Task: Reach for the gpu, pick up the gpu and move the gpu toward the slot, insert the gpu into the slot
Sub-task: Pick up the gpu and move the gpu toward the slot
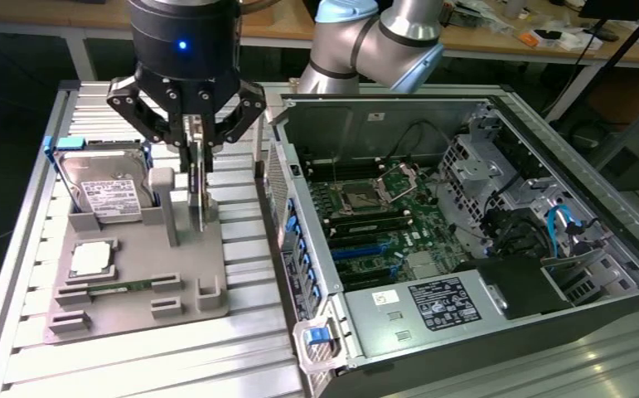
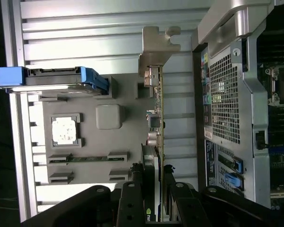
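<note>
I had the gripper (image 1: 194,148) pinching the top edge of the gpu (image 1: 196,199); the card stood upright at the grey fixture (image 1: 131,286) beside the open case (image 1: 385,116); held so, I judged, to keep its connector edge pointing down.

Exterior high, oblique; wrist close above, sharing tray (image 1: 131,305) (image 2: 132,135)

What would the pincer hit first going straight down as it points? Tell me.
The gpu clamped in the pincer leads; its lower edge would probably meet the grey fixture plate directly beneath first. The gap between them is unclear.
</note>
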Controlling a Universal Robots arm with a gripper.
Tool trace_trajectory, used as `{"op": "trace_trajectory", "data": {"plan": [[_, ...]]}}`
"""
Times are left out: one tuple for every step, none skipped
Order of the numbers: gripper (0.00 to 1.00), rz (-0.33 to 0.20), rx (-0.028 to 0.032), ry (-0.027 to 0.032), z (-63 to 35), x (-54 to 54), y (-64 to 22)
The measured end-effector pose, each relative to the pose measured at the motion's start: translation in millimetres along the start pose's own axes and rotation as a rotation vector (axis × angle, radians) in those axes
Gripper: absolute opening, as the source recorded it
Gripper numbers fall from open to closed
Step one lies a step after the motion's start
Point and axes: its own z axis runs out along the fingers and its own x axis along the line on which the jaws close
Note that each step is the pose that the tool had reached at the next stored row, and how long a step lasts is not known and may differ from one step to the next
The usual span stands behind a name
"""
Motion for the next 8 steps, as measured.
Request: {"op": "trace_trajectory", "data": {"plan": [[0.27, 0.0, 0.0, 0.0, -2.8, 0.0, 0.1], [0.27, 0.0, 0.0001, 0.0, -5.5, 0.0, 0.1], [0.27, 0.0, 0.0, 0.0, -8.2, 0.0, 0.2], [0.27, 0.0, -0.0001, -0.0001, -10.9, 0.0, 0.3], [0.27, 0.0, 0.0, 0.0, -13.3, 0.0, 0.3], [0.27, 0.0, 0.0001, 0.0, -15.3, 0.0, 0.4], [0.27, 0.0, 0.0, 0.0, -17.5, 0.0, 0.4], [0.27, 0.0, 0.0, 0.0, -19.5, 0.0, 0.4]]}}
